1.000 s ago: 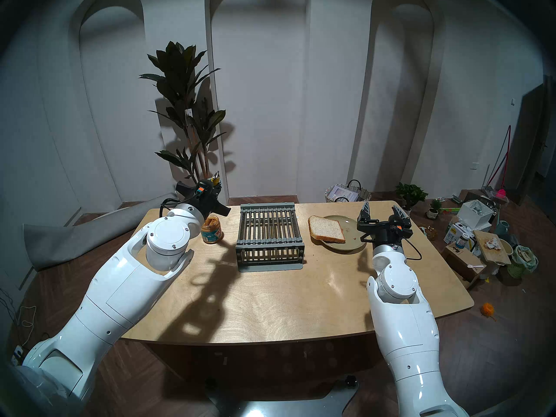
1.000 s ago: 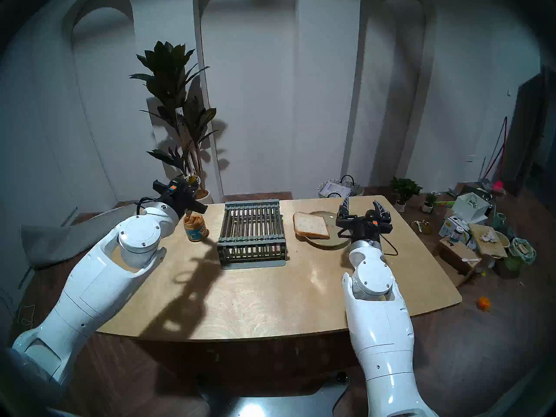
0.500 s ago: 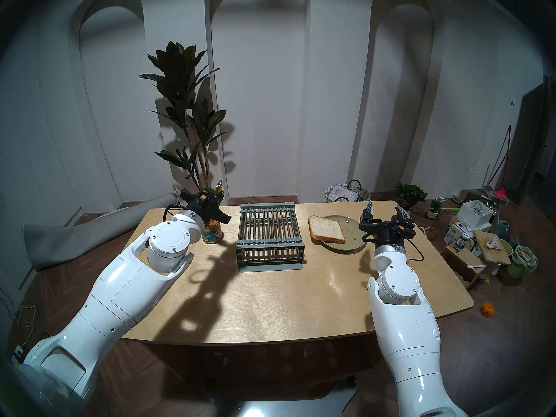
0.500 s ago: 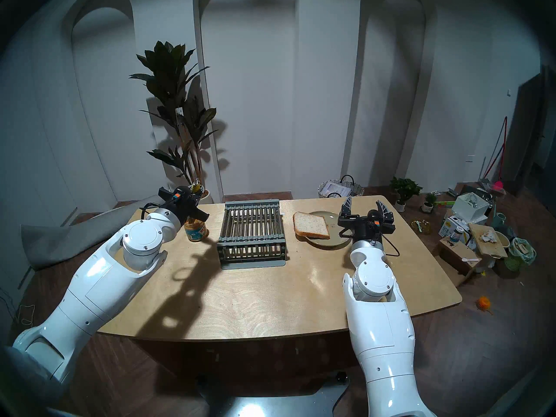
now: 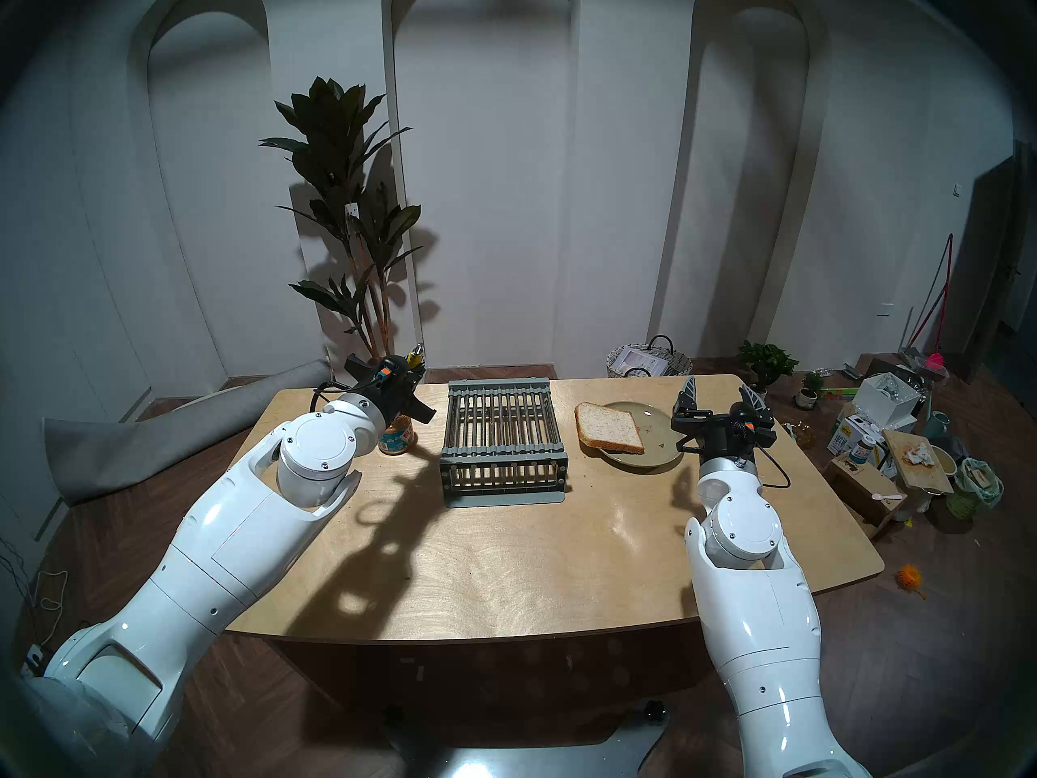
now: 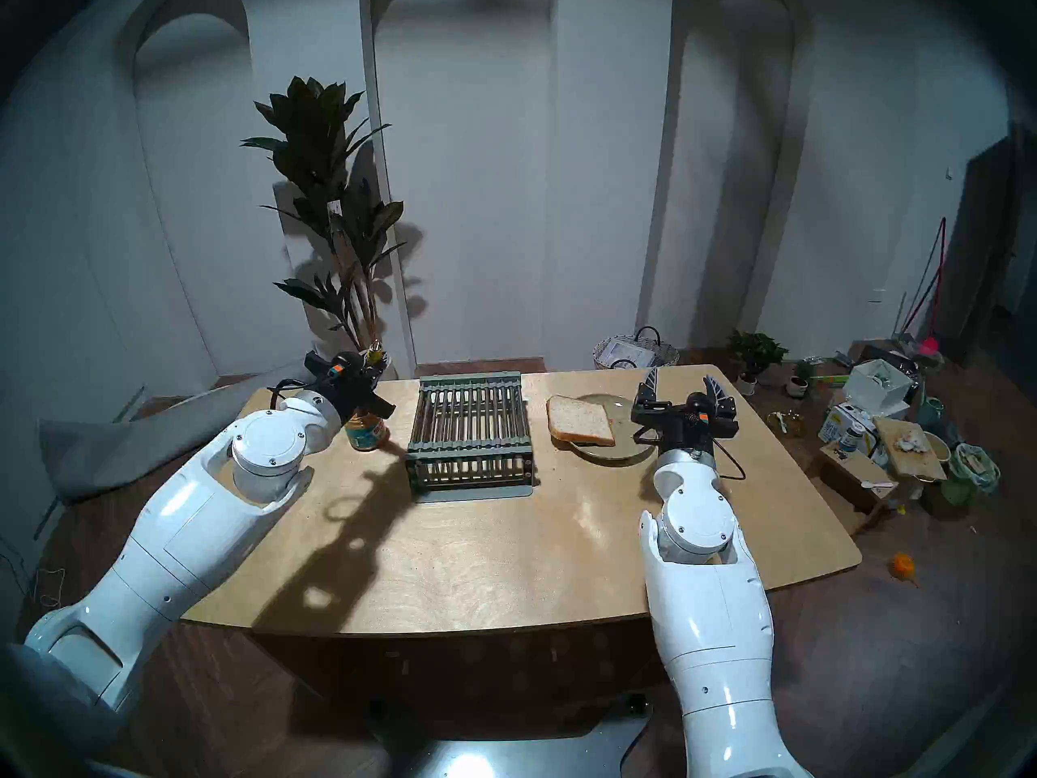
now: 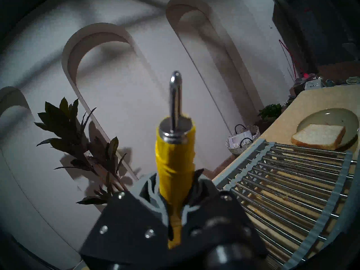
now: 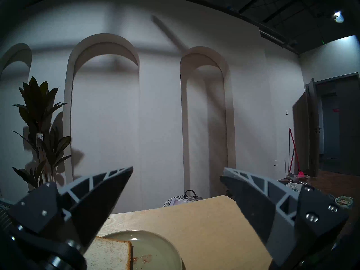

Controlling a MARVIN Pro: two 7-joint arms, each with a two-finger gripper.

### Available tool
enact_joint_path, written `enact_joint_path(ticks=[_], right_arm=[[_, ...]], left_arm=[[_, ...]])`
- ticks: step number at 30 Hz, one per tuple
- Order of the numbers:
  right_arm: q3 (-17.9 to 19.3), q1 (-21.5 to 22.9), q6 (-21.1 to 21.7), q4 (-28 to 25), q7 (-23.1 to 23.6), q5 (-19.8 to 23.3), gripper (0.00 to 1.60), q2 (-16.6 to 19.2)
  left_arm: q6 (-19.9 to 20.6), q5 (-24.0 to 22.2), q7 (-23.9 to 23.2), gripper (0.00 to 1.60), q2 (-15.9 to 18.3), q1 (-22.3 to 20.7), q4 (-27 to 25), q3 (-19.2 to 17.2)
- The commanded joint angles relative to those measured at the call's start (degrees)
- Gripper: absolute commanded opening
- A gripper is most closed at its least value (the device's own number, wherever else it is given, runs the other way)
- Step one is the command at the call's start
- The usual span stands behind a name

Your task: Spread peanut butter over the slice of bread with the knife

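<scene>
The left gripper [image 7: 176, 211] is clamped on the yellow-handled, silver-ended table knife [image 7: 174, 160], holding it upright just above the small clear glass jar of tan peanut butter [image 5: 396, 439], likely for a scoop. The squarish pale bread slice [image 5: 609, 427] waits on the round olive-green plate [image 5: 656, 457]; the right gripper [image 5: 720, 402] hovers beside it, jaws wide and empty.

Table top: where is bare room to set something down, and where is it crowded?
Free: the wide near half of the table, in front of the rack. Crowded: the far strip, with the jar under the left gripper, the rack, and the plate with bread beside the right gripper.
</scene>
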Motion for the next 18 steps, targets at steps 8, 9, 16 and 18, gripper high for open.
enact_joint_path(ticks=[8,9,16,18], right_arm=[[-0.4,1.3,-0.1,-0.3,0.0,0.1,1.60,-0.2],[-0.4,1.3,-0.1,-0.3,0.0,0.1,1.60,-0.2],[-0.3,1.6,-0.2,0.5,0.0,0.1,1.60,-0.2],[-0.3,1.7,-0.1,0.6,0.0,0.2,1.60,-0.3]], left_arm=[[-0.8,0.4,-2.5,0.00,0.7,-1.9,2.4,-0.3],[-0.8,0.4,-2.5,0.00,0.7,-1.9,2.4,-0.3],[-2.8,3.6,-2.2,0.00,0.8,-2.2,4.4,0.9],[-3.4,4.8,-1.4,0.00,0.6,-1.9,5.1,1.4]])
